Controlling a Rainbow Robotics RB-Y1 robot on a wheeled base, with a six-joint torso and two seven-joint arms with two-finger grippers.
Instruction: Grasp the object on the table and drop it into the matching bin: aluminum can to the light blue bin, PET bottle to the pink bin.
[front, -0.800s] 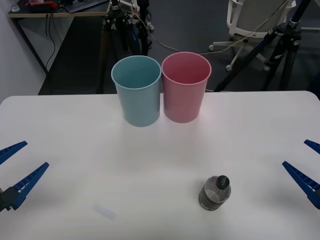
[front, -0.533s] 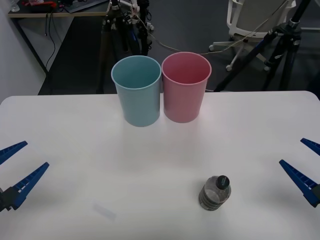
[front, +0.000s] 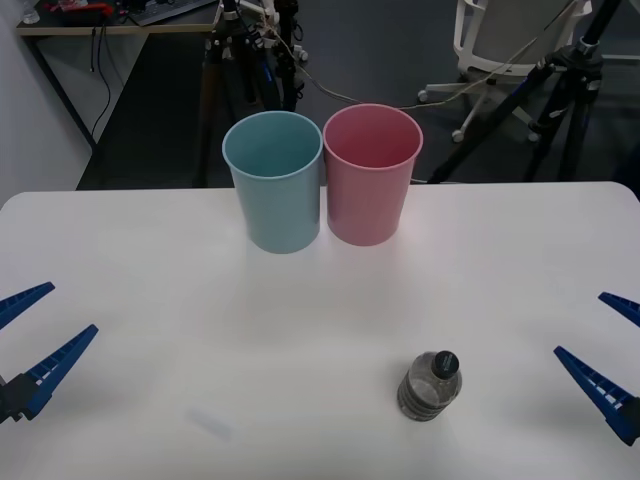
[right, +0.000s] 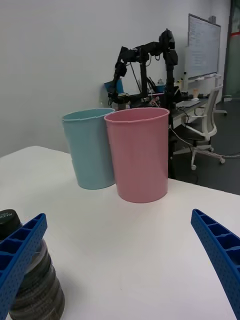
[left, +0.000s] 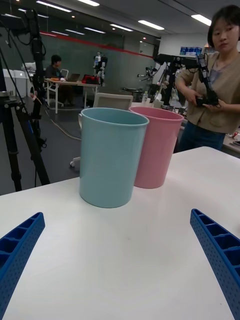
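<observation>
On the white table (front: 150, 260), toward the near right: small clear PET bottle (front: 430, 385), standing upright, dark cap on top, dark label band around the body, touching neither gripper. At the far side of the table, near its middle: light blue bin (front: 274, 180) and pink bin (front: 371, 173), both upright with open mouths facing up, side by side and touching or nearly so, blue toward the robot's left, pink toward its right; well apart from the bottle. At the left edge of the front view: left gripper (front: 28, 335), blue ribbed fingers spread wide apart, holding nothing, well above the table. At the right edge: right gripper (front: 610, 355), fingers likewise spread wide, holding nothing, off to the right of the bottle. In the right wrist view: bottle (right: 30, 280) close behind one blue finger (right: 20, 255), bins farther off. In the left wrist view: both bins beyond the parted fingers (left: 217, 250).
</observation>
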